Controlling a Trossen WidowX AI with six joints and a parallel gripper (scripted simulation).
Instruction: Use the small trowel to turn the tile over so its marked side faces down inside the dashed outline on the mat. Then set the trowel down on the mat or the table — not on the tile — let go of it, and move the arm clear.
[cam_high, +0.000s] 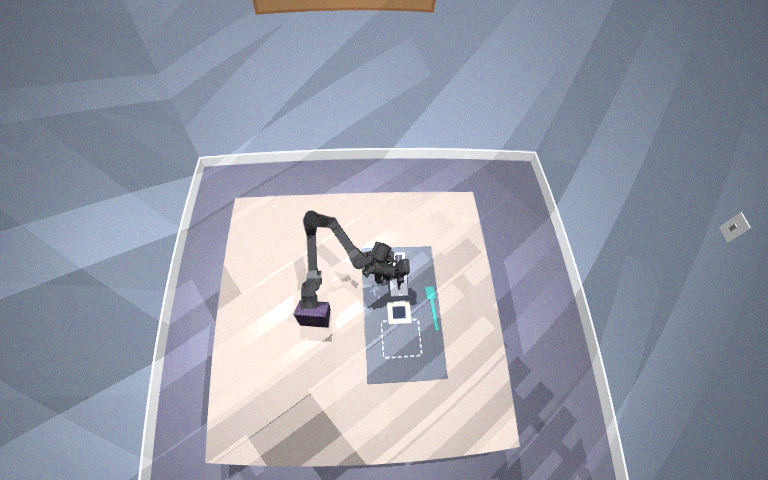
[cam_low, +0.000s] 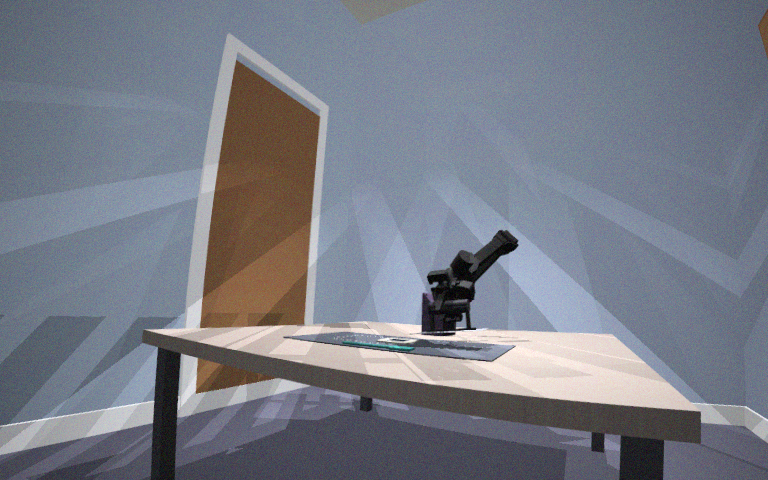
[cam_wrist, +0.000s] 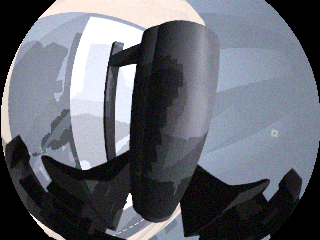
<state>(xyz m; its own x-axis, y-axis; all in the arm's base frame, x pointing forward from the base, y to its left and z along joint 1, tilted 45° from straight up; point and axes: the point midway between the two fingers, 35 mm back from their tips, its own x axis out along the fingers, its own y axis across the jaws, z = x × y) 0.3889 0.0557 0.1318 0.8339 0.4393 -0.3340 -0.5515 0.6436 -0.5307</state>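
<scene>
My gripper (cam_high: 398, 270) (cam_wrist: 158, 153) is shut on the black handle of the trowel (cam_high: 398, 290) (cam_wrist: 175, 100). The trowel's broad pale blade shows to the left of the handle in the wrist view. In the top view it extends toward the tile (cam_high: 398, 312) (cam_low: 399, 340), with a small gap seen from above. The blade appears raised a little above the mat (cam_high: 376, 370) (cam_low: 492, 352). The tile lies flat, a dark square inside a pale border facing up. It is just above the dashed outline (cam_high: 383, 357) in the top view. The arm hides part of the blade.
A teal tool (cam_high: 433, 308) (cam_low: 378, 345) lies along the mat's right side in the top view, beside the tile. The purple arm base (cam_high: 312, 314) stands on the table (cam_high: 271, 367) (cam_low: 566, 390), left of the mat in that view.
</scene>
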